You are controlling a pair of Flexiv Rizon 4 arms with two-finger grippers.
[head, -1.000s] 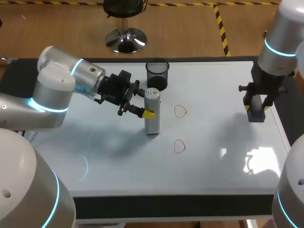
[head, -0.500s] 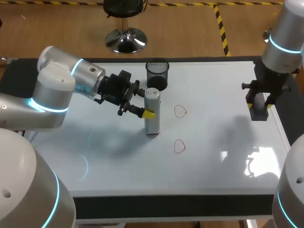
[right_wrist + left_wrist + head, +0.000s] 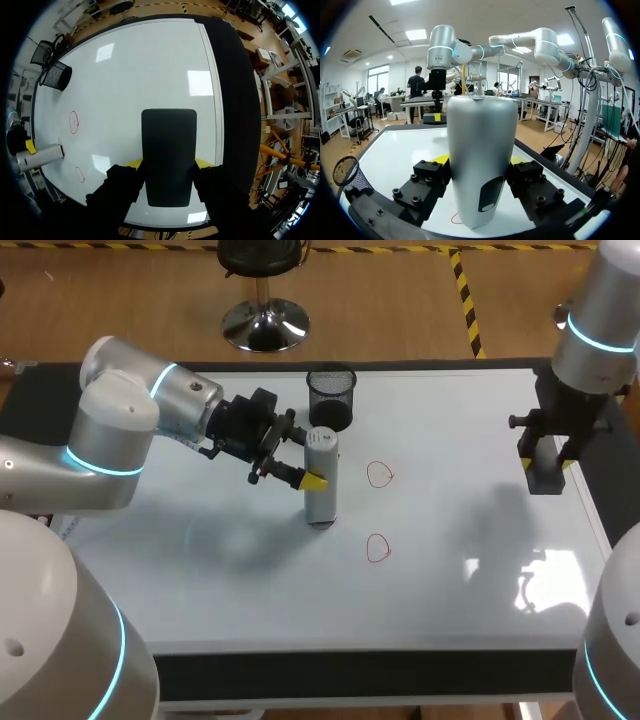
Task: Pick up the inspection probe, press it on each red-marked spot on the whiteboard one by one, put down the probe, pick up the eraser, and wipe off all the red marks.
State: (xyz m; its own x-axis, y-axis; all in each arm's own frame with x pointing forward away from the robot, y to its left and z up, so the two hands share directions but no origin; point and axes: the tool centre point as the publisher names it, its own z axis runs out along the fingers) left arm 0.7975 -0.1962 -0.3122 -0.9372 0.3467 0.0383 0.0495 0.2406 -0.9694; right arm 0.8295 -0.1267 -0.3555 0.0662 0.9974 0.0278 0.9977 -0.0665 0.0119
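The right arm has drawn a little farther away from the mesh cup [image 3: 331, 398], carrying the eraser [image 3: 545, 472]; the left arm has not shifted. Just in front of the cup, the left gripper [image 3: 318, 478] has its fingers clamped on the inspection probe [image 3: 320, 490] at mid-body, holding it upright on the whiteboard [image 3: 450, 420]. The probe looks rigid, smooth-shelled and tall, so I judge it could slip or tip, and a mid-body hold suits it. Two red marks [image 3: 379, 475] lie right of the probe, both still untouched. Far right of the cup, the right gripper [image 3: 168, 165] grips the eraser's long sides. The eraser is probably light and stiff.
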